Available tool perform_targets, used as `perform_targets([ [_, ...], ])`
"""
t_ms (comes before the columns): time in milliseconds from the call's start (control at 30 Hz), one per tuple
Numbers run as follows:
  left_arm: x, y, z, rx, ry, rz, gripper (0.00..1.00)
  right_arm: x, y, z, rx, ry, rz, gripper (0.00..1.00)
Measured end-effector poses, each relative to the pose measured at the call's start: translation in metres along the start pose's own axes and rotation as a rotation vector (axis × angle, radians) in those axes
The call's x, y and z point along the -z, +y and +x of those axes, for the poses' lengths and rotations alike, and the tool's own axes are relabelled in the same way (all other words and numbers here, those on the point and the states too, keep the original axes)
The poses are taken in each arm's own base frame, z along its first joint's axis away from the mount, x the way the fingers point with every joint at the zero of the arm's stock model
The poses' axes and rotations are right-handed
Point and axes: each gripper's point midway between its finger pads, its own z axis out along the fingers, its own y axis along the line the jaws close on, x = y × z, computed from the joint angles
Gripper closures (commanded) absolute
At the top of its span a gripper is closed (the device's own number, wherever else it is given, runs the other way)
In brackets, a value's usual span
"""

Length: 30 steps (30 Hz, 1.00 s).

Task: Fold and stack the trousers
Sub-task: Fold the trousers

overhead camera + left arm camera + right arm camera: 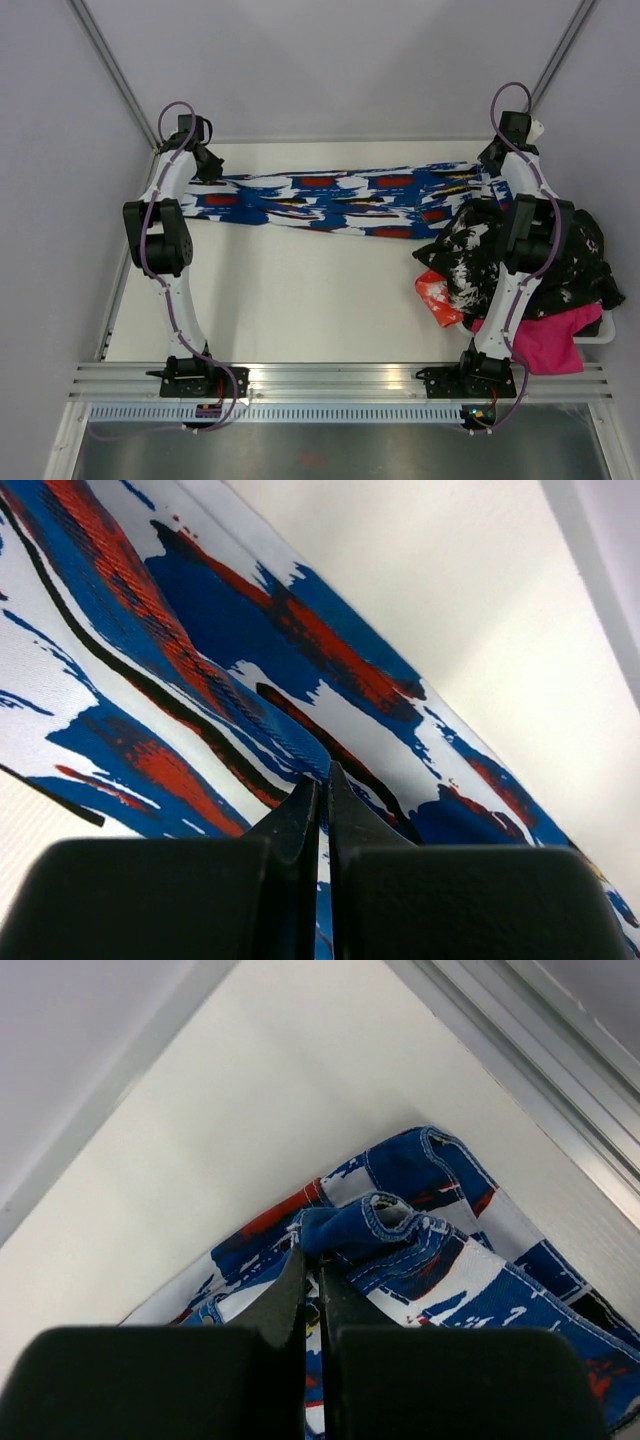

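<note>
Rail point(330, 378): runs along the near edge, with the 2 arm bases bolted to it.
Table point(300, 290): white, and bare across its middle.
Pile point(470, 255): heaped at the near right beside the right arm. A black-and-white garment lies on top, a red piece point(435, 295) at its left edge, and a pink one point(550, 345) nearest the rail.
Trousers point(340, 200): stretched in a long band across the far part of the table, from the left side to the right. The right end reaches the pile; whether they touch cannot be told.
Left gripper point(322, 780): at the far left end of the trousers, closed tight. A thin layer of the blue, red and white fabric is pinched between its 2 fingers.
Right gripper point(312, 1260): at the far right end, also closed tight. It pinches a bunched blue fold with a stitched edge, close to the table's far corner.
Fabric at the grips: drawn up into a ridge on the left, rumpled and doubled over on the right.
</note>
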Motion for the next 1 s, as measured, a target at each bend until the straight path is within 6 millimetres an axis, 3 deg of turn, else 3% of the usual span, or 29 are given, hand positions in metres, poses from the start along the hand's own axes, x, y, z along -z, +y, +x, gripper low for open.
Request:
perform_targets([
  [267,0.008,-0.021,-0.027,0.016,-0.056,0.056,0.98,-0.008,0.02,-0.01,-0.006,-0.024,-0.079,1.0],
  [567,-0.02,-0.018,-0.028,0.057,-0.029,0.029,0.98,-0.031,0.043,-0.024,0.022,-0.053,-0.151,1.0],
  [700,-0.021,-0.01,-0.023,0.06,-0.009,0.003,0.97,-0.042,0.045,-0.016,0.028,-0.035,-0.163,1.0],
  [800,-0.02,-0.01,-0.024,0.059,-0.008,0.0,0.82,-0.05,0.043,-0.009,0.031,-0.023,-0.16,0.97],
  [833,-0.02,-0.01,-0.024,0.058,-0.009,-0.002,0.64,-0.052,0.043,-0.006,0.032,-0.019,-0.161,0.9],
  [900,-0.021,-0.007,-0.026,0.044,-0.014,-0.005,0.41,-0.057,0.043,-0.003,0.033,-0.015,-0.168,0.8],
  [933,-0.022,-0.006,-0.029,0.038,-0.018,-0.005,0.24,-0.061,0.043,0.0,0.034,-0.01,-0.173,0.66],
  [967,-0.023,-0.004,-0.032,0.03,-0.026,-0.005,0.2,-0.064,0.044,0.003,0.032,-0.002,-0.182,0.57],
  [1000,-0.024,-0.004,-0.037,0.028,-0.035,0.0,0.17,-0.067,0.046,0.005,0.033,0.005,-0.195,0.39],
])
